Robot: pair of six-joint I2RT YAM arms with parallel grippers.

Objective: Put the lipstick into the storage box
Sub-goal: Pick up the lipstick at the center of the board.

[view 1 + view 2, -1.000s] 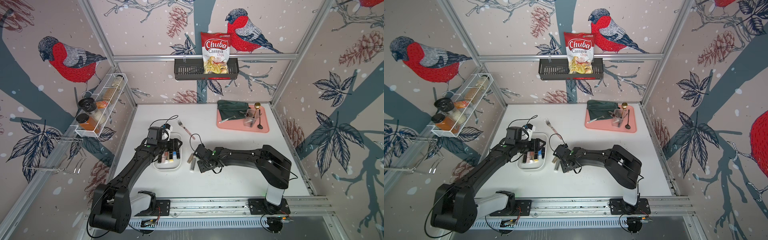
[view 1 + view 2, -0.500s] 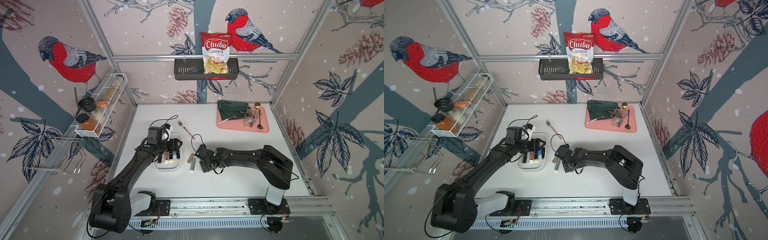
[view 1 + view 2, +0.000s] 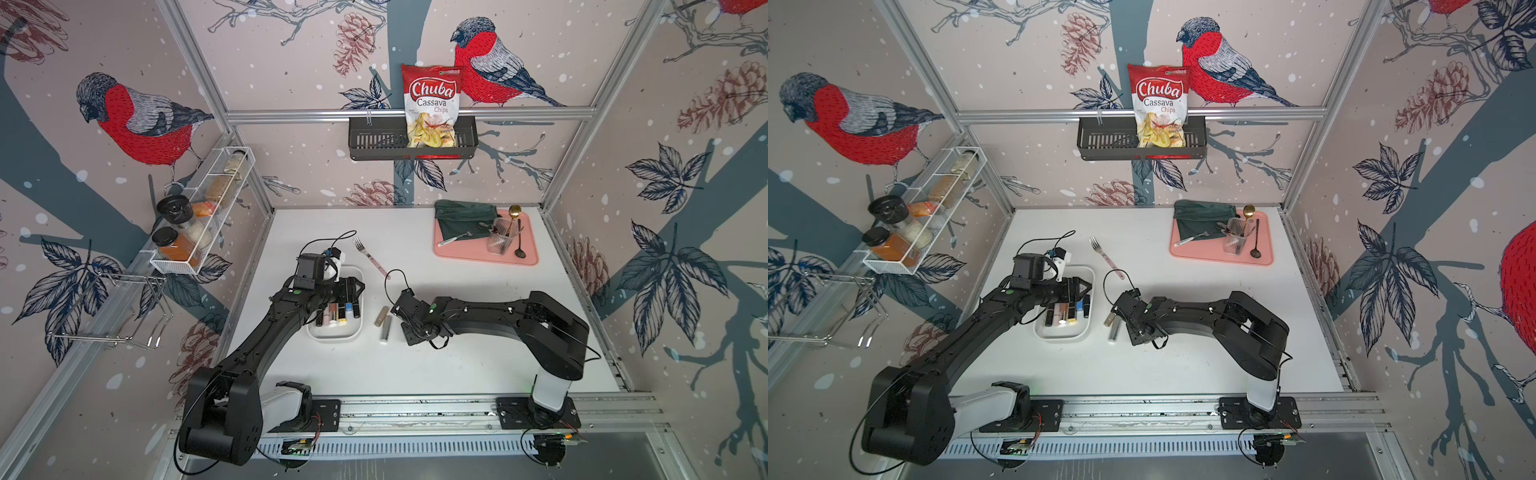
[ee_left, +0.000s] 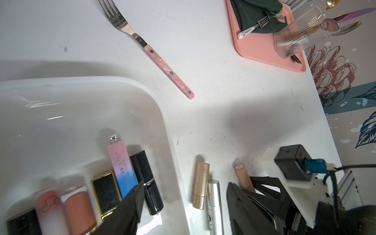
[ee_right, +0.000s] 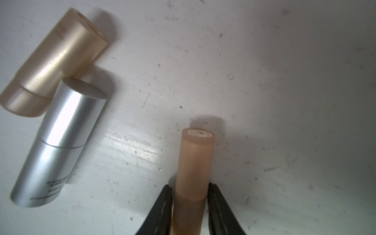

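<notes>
We are seeing the right gripper (image 5: 190,203) clamping the peach lipstick (image 5: 195,160). In the right wrist view its two black fingers (image 5: 162,205) are pressing against both sides of the tube. The labelled round end is sticking out well past the tips. The lipstick appears to be lying flat on the white table (image 5: 284,91), with its shadow sitting tight against it.

A gold lipstick (image 5: 55,59) and a silver tube (image 5: 59,142) are lying just beside it. These two are touching each other but staying clear of the fingers.

In a top view the storage box (image 3: 332,335) is sitting on the table to the left of those two loose tubes. That is putting the gripped lipstick outside the box, on the far side of the pair from it. The right gripper itself is hiding the lipstick from above.

The left gripper (image 4: 185,183) is hanging with its jaws spread wide and nothing between them. One finger (image 4: 130,203) is hovering over the box interior and the other is out over the table past the rim.

Inside the box a row of cosmetic tubes (image 4: 122,168) is lying side by side: black, pink-to-blue, gold-edged black and peach-filled ones.

A pink-handled fork (image 4: 154,55) is lying on the table beyond the box.
</notes>
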